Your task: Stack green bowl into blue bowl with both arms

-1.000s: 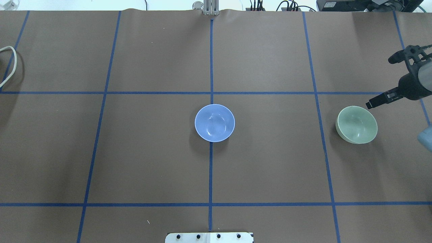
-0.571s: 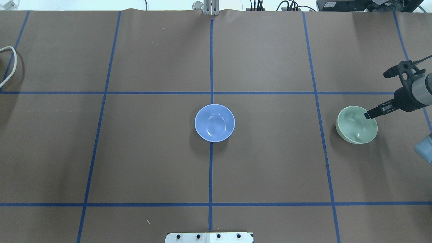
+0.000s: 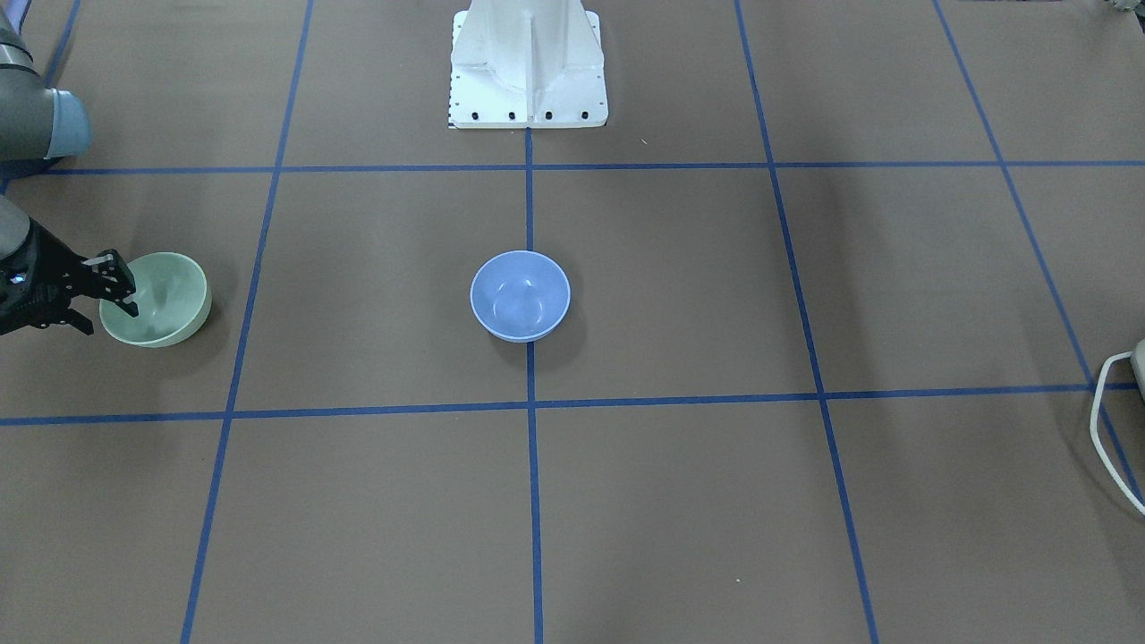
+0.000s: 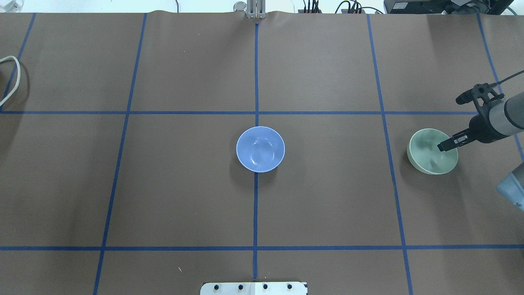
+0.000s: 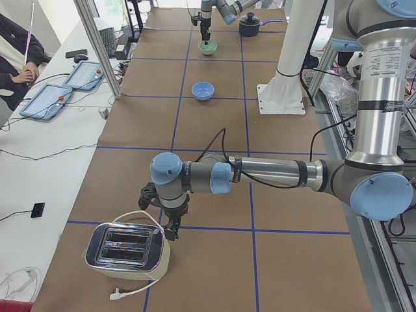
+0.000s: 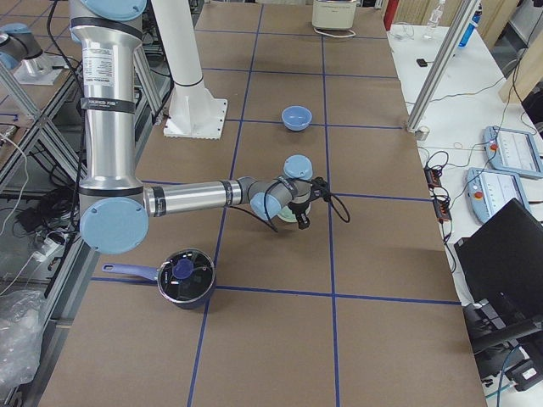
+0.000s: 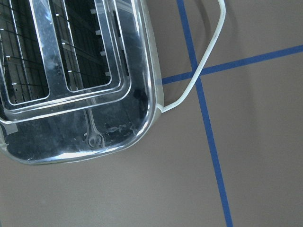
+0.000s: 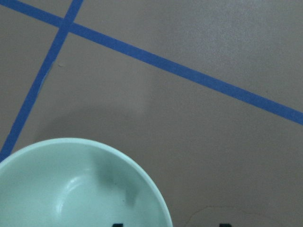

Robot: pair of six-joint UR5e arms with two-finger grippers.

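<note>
The green bowl (image 4: 430,159) stands upright on the right side of the table; it also shows in the front view (image 3: 170,304) and the right wrist view (image 8: 80,189). My right gripper (image 4: 447,144) (image 3: 109,320) is closing. It is low at the bowl's outer rim, with one finger inside the bowl and the other outside. The blue bowl (image 4: 260,149) (image 3: 520,295) stands empty at the table's centre. My left gripper (image 5: 170,231) shows only in the left side view, over a toaster at the table's far left end. I cannot tell whether it is open or shut.
A chrome toaster (image 5: 127,255) (image 7: 71,71) with a white cord (image 4: 10,78) sits at the left end. A dark pot (image 6: 185,278) stands near the right end. The white pedestal (image 3: 528,63) is at the robot's side of the table.
My right gripper has come down and moved left, from behind and to the right of the green bowl onto its rim. Both bowls have stayed where they were.
</note>
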